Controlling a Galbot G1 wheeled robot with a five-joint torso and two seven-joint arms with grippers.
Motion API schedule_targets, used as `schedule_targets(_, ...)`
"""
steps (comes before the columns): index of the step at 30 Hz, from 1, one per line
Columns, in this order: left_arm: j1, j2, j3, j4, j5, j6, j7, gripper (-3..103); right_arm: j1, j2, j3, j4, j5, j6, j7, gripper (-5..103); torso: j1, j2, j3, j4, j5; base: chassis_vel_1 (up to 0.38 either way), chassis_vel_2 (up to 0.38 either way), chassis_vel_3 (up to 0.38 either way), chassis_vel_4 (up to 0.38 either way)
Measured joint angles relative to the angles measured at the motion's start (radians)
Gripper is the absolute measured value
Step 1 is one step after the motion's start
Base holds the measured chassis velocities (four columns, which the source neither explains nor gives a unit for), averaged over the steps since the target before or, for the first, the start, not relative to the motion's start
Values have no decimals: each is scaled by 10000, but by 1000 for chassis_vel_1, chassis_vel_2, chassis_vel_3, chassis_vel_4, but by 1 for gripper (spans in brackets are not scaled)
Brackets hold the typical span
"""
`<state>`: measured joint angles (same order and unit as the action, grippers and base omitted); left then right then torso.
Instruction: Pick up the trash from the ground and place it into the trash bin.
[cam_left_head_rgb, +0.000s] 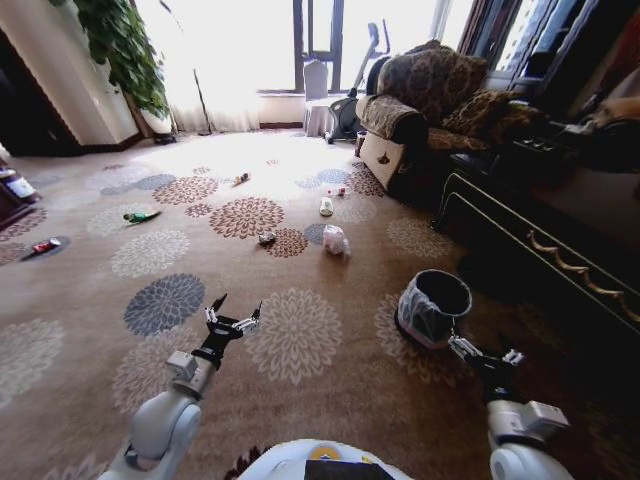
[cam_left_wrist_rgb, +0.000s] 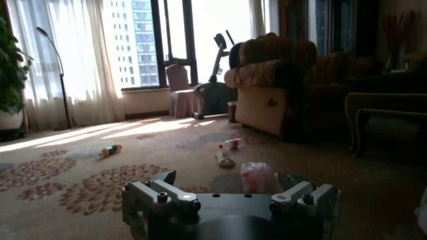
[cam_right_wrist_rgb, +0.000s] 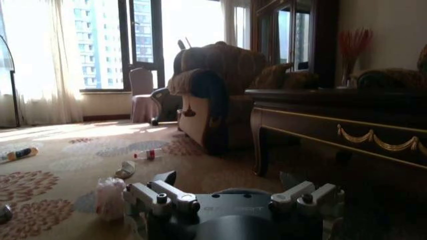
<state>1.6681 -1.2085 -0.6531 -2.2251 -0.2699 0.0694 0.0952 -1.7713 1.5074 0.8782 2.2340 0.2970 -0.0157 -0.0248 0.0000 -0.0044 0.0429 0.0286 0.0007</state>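
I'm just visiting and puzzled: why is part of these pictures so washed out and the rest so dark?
Head view: sunlight through the tall windows bleaches the patterned carpet near them, and straight edges bow toward the borders. Left wrist view: backlit, so the brown armchair turns dim. Right wrist view: the dark wooden table sinks into shadow, and the grey right gripper close to the lens looks soft.

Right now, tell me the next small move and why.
Probably roll forward toward the white plastic wad. It is the nearest trash, yet it lies on the carpet well beyond both grippers. The left gripper hangs open and empty over the carpet, and the right gripper waits open beside the trash bin, so neither looks able to reach it from here.
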Motion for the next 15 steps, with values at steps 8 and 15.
schedule_targets(8, 60, -106, 95, -47, 298, -31, 276, 100, 18, -52, -139, -168, 37, 551, 65, 100, 0, -1, -1, -1, 0, -140, 79, 92, -142)
schedule_targets(15, 51, -113, 135, -22, 382, 26, 396, 100, 31, -75, -123, -176, -55, 466, 76, 100, -1, -1, -4, 0, -1, -30, -72, -70, -40)
